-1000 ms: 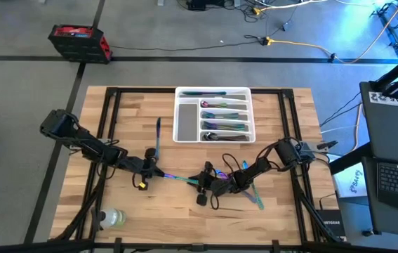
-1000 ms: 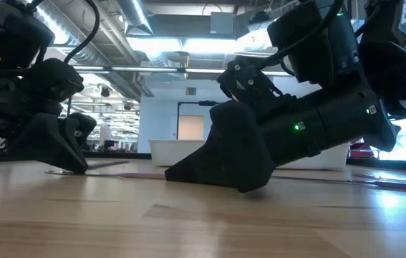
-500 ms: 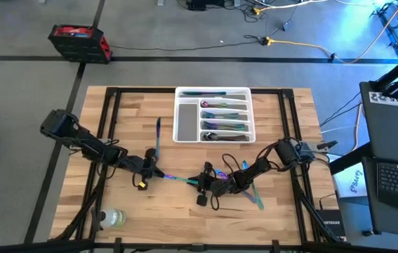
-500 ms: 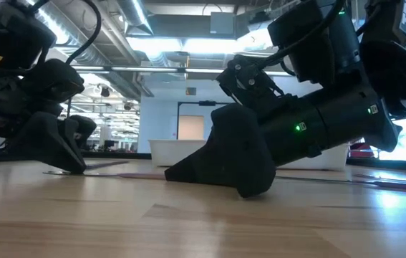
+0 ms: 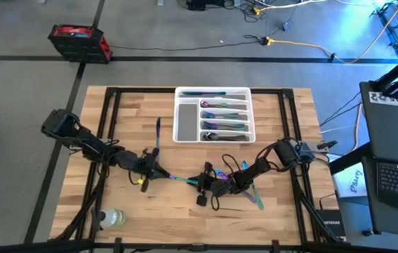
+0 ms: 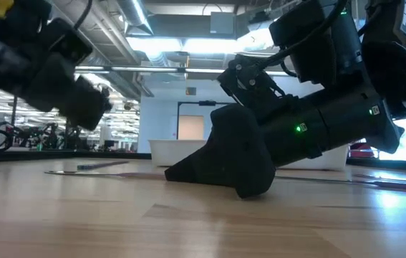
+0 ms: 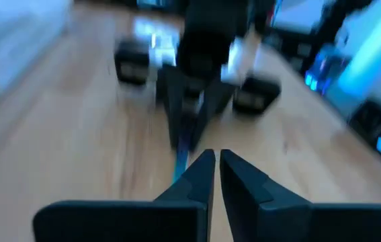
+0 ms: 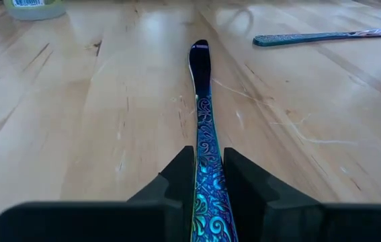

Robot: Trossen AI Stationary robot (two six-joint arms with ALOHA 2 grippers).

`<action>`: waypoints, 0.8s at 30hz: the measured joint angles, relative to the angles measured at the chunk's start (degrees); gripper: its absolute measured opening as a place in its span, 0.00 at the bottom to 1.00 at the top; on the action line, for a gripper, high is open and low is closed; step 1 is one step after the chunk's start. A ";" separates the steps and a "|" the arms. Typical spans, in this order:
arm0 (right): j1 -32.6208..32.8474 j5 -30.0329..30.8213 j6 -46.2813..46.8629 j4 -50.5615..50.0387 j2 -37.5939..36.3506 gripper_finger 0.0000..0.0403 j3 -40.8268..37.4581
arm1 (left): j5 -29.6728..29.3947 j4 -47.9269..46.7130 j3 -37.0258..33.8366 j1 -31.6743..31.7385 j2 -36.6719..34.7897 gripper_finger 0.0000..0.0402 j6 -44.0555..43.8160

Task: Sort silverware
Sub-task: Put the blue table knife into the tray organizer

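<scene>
One slim iridescent blue piece of silverware [image 5: 177, 179] lies flat on the wooden table between my two grippers. My right gripper [image 5: 200, 185] is low at the piece's right end and shut on it. My left gripper [image 5: 155, 172] hangs shut and empty just above the piece's left end [image 6: 81, 169], with its fingers [image 7: 203, 168] nearly together. Other silverware lies in the white tray [image 5: 177, 112] at the far side. A loose dark piece [image 5: 158, 132] lies left of the tray, and more pieces [image 5: 257, 195] lie under my right arm. My right gripper pinches the piece's ornate blue handle [image 8: 202, 144] between its two fingers [image 8: 177, 178]. It comes slanting down from the table's right, with the fingers lying along the piece. The piece lies flat on the table, its far tip [image 8: 200, 48] pointing away toward my left gripper.
A clear plastic bottle [image 5: 111, 218] lies near the front left corner. Another patterned piece [image 8: 324, 37] lies off to one side in the right wrist view. Black frame rails run along the table's left and right sides. Bare wood shows at the near edge.
My left gripper has risen off the table and tipped up toward level. It has come away from the left end of the piece, which stays lying on the wood. My right gripper and the piece have kept still.
</scene>
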 joint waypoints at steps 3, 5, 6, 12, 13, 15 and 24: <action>-0.06 -0.33 -0.63 -1.12 -1.10 0.12 0.00 | -0.19 5.96 0.07 0.73 -0.04 0.04 0.60; -0.09 -0.45 -1.95 -1.94 -2.22 0.12 -0.03 | -0.81 9.47 0.09 1.21 -0.04 0.04 1.11; -0.11 -0.48 -2.40 -2.23 -2.73 0.12 -0.08 | -1.41 11.05 0.09 1.36 -0.05 0.04 1.12; -0.09 -0.66 -3.15 -6.25 -6.25 0.12 -0.57 | -2.57 21.43 0.20 2.45 -0.11 0.04 3.07; -0.09 -0.66 -3.19 -7.32 -7.00 0.12 -0.57 | -2.64 23.22 0.20 2.53 -0.13 0.04 3.44; -0.09 -0.66 -3.19 -9.34 -8.52 0.12 -0.59 | -2.93 26.32 0.20 3.01 -0.13 0.04 4.50; -0.09 0.62 -2.97 -18.12 -15.68 0.12 -0.50 | -2.02 26.47 0.46 4.77 -3.61 0.04 7.01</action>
